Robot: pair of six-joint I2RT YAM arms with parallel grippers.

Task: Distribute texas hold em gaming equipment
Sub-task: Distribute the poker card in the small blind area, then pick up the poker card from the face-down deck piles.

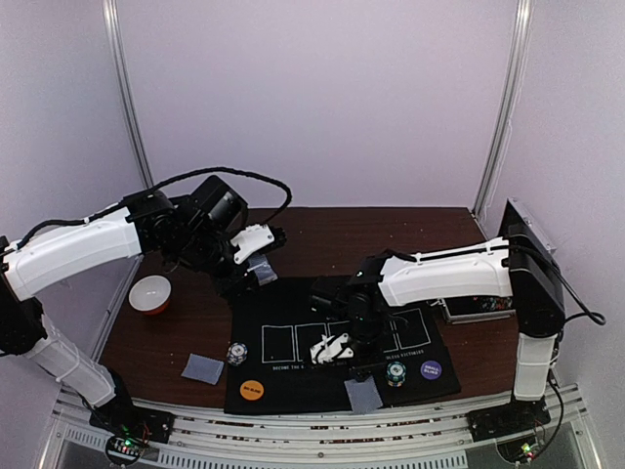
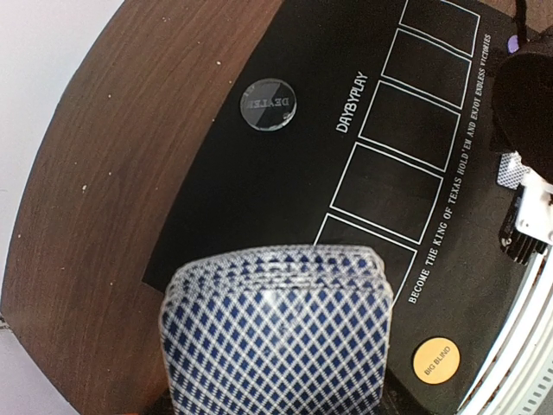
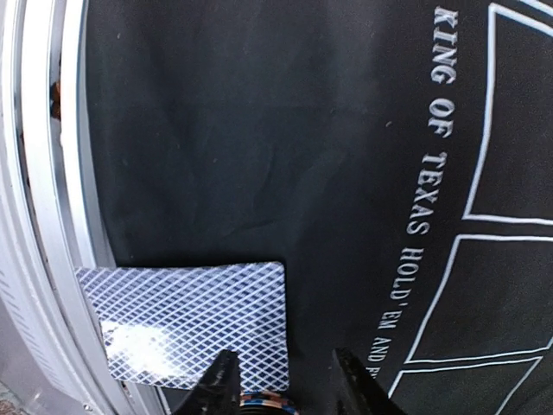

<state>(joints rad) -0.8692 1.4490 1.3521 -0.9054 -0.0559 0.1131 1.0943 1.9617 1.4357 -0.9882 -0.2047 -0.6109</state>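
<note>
My left gripper (image 1: 258,256) is shut on a deck of blue-backed playing cards (image 2: 276,337), held in the air over the far left corner of the black mat (image 1: 303,386); the deck hides its fingers in the wrist view. My right gripper (image 3: 289,385) hangs low over the mat's front edge, jaws apart and holding nothing. One card (image 3: 186,324) lies face down just left of its fingertips and overhangs the mat edge. A striped chip stack (image 1: 395,373) sits beside it. The clear dealer disc (image 2: 267,103), orange disc (image 1: 252,389) and purple disc (image 1: 431,370) lie on the mat.
Another chip stack (image 1: 235,352) stands at the mat's left edge, and a face-down card (image 1: 203,368) lies on the wood beside it. A red and white bowl (image 1: 150,293) sits far left. The silver case (image 1: 479,305) is at the right. A metal rail (image 3: 43,259) borders the front.
</note>
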